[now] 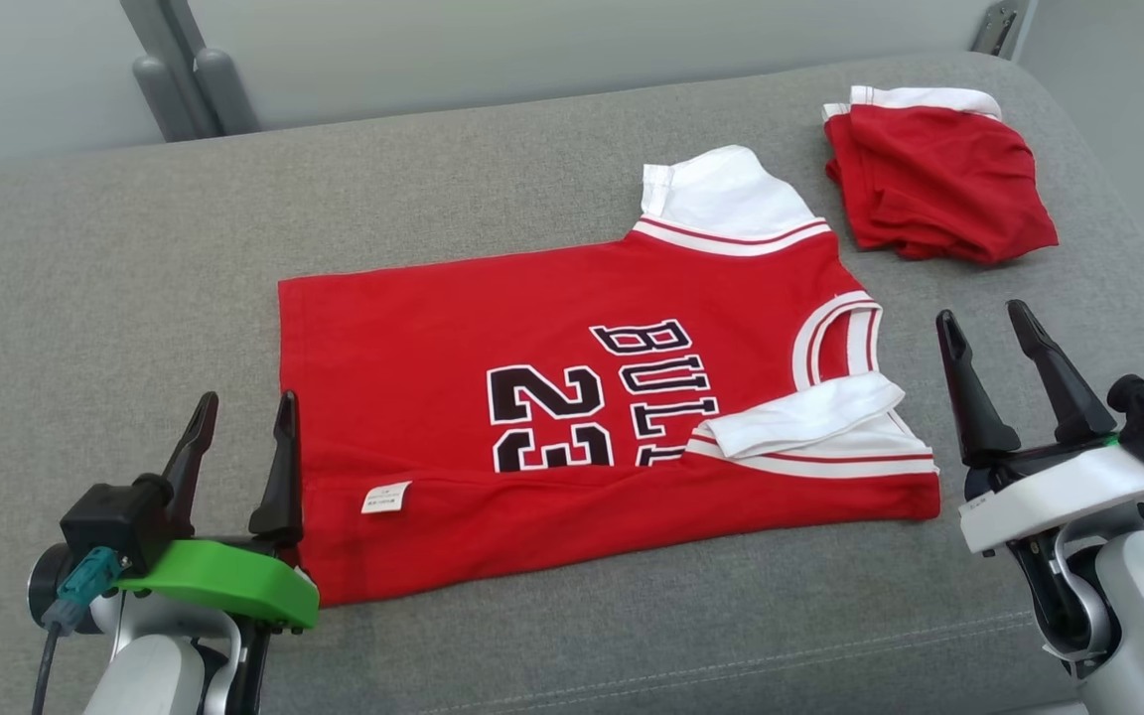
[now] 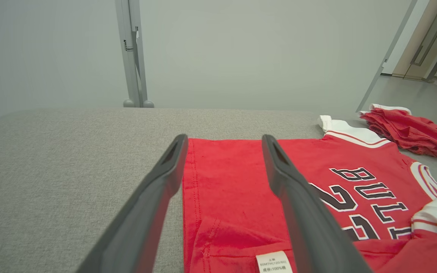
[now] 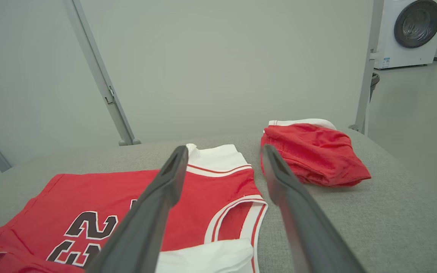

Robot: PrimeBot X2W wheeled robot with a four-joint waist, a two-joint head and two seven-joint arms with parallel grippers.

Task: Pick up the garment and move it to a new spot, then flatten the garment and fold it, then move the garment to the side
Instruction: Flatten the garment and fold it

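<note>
Nearest the camera, the left hand [image 1: 246,402] sits at the near left of the grey fabric-covered counter [image 1: 115,278], its two dark fingers spread apart and holding nothing. It is at the near left corner of the red jersey [image 1: 433,328]. In the left wrist view the left hand [image 2: 223,139] has the jersey's [image 2: 233,178] hem edge running between its fingers. I cannot tell whether a finger touches the cloth.

At the near right, the right hand [image 1: 982,314] is also spread wide and empty, over bare counter just beside the jersey's shoulder end and apart from it. In the right wrist view the right hand [image 3: 224,148] points past the jersey [image 3: 101,189] toward the far edge.

The jersey lies mid-counter, hem to the left and neck to the right, printed front up with a black "23" and lettering. Its near long edge is folded over onto the front, covering the bottom of the print and showing a small white label [image 1: 386,497]. One white sleeve [image 1: 721,194] sticks out on the far side; the other sleeve [image 1: 810,412] is folded in across the front.

A second red garment [image 1: 939,184] with white trim lies folded at the far right corner, apart from the jersey. A washing machine [image 3: 412,32] stands at the far right of the room.
</note>
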